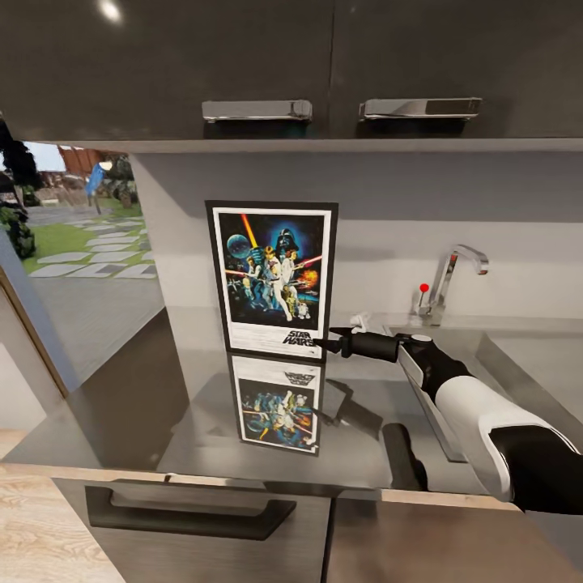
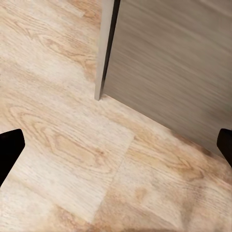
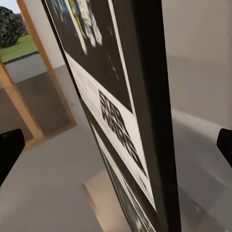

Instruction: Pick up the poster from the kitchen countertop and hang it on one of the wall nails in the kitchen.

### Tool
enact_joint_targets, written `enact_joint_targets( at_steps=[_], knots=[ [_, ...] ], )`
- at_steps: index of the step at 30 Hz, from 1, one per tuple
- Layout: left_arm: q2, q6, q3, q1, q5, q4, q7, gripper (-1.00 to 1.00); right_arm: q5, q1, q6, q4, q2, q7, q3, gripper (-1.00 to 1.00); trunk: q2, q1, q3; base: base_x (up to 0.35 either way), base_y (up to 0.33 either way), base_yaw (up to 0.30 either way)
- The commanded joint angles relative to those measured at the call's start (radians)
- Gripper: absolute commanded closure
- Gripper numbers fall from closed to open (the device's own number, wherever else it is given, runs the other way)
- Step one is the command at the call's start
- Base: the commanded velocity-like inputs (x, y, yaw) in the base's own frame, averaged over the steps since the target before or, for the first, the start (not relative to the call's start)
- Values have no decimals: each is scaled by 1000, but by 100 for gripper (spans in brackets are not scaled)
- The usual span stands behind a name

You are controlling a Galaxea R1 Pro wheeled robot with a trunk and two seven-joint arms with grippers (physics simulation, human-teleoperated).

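Note:
The poster (image 1: pixel 273 278) stands upright on the glossy grey countertop (image 1: pixel 113 413), leaning against the pale back wall, and its mirror image shows in the worktop below it. My right gripper (image 1: pixel 332 338) reaches in from the right, level with the poster's lower right corner by the "STAR WARS" logo. In the right wrist view the poster's black frame edge (image 3: pixel 150 111) runs between the widely spread fingers of the open right gripper (image 3: pixel 116 150); contact is not visible. My left gripper (image 2: pixel 116 145) is open over the wooden floor (image 2: pixel 63 145), holding nothing. No wall nail is discernible.
Dark upper cabinets with chrome handles (image 1: pixel 257 109) overhang the counter just above the poster. A tap (image 1: pixel 453 275) and inset sink (image 1: pixel 526 356) lie to the right. A window (image 1: pixel 81 219) opens at the left. A dark drawer handle (image 1: pixel 186 518) sits under the counter's front edge.

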Motion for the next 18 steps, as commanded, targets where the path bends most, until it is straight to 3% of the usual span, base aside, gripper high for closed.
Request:
enact_joint_targets(
  at_steps=[1, 18],
  knots=[
    [0, 2, 1, 0, 10, 0, -7, -100, -10, -1, 7, 0, -1, 1, 7, -100, 0, 0, -1, 1, 6, 0],
    [0, 2, 1, 0, 9, 0, -7, -100, -10, -1, 6, -2, -1, 1, 7, -100, 0, 0, -1, 33, 29, 0]
  ],
)
